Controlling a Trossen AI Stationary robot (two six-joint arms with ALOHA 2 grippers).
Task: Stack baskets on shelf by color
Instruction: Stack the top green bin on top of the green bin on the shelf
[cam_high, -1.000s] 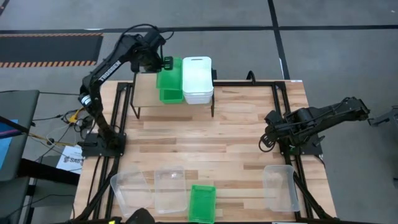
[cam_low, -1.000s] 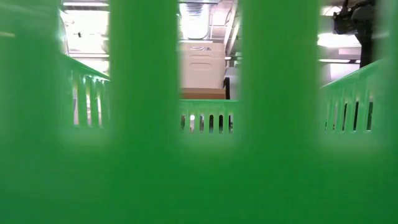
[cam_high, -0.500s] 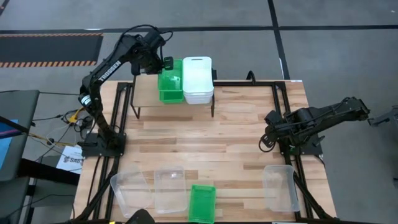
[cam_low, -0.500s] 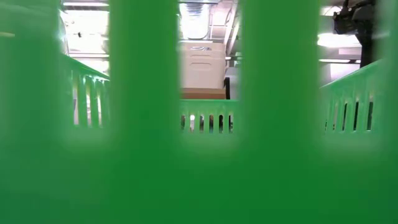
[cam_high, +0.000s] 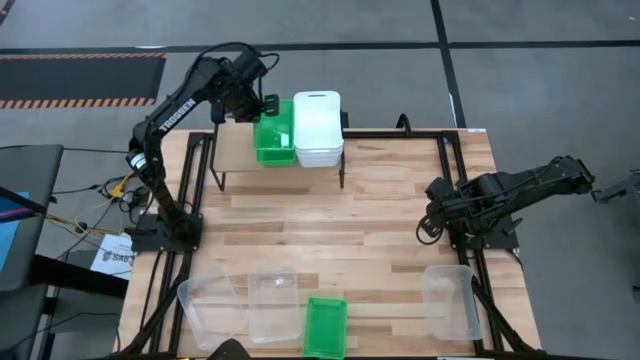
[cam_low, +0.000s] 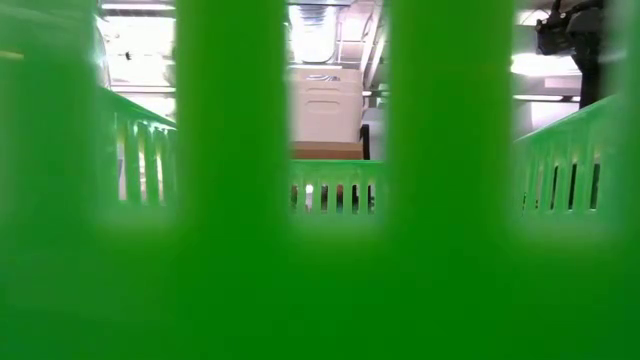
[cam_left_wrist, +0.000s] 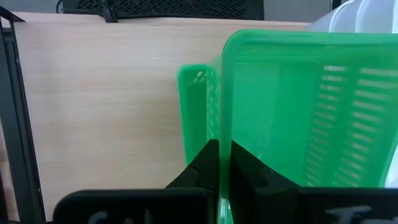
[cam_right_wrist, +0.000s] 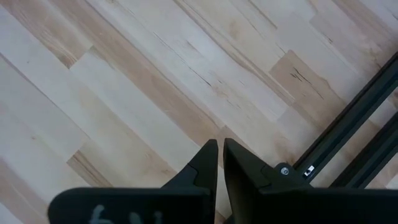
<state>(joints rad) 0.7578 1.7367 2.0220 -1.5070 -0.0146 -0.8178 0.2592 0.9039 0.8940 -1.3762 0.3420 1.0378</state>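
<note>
Baskets of this thin slatted plastic look light and slightly flexible, best pinched by a rim wall. The left gripper (cam_left_wrist: 219, 163), reaching far over the shelf (cam_high: 233, 150), has its jaws clamped on the green basket (cam_high: 272, 130) beside the white stack (cam_high: 318, 128). The right gripper (cam_right_wrist: 220, 155) waits low over the table (cam_high: 330, 215), jaws slightly open, holding nothing.

Two green baskets (cam_high: 273, 131) sit stacked on the shelf (cam_high: 232, 150) touching the white stack (cam_high: 318, 127); three clear baskets (cam_high: 272, 305) and one green (cam_high: 325, 326) lie near the table's front edge.
</note>
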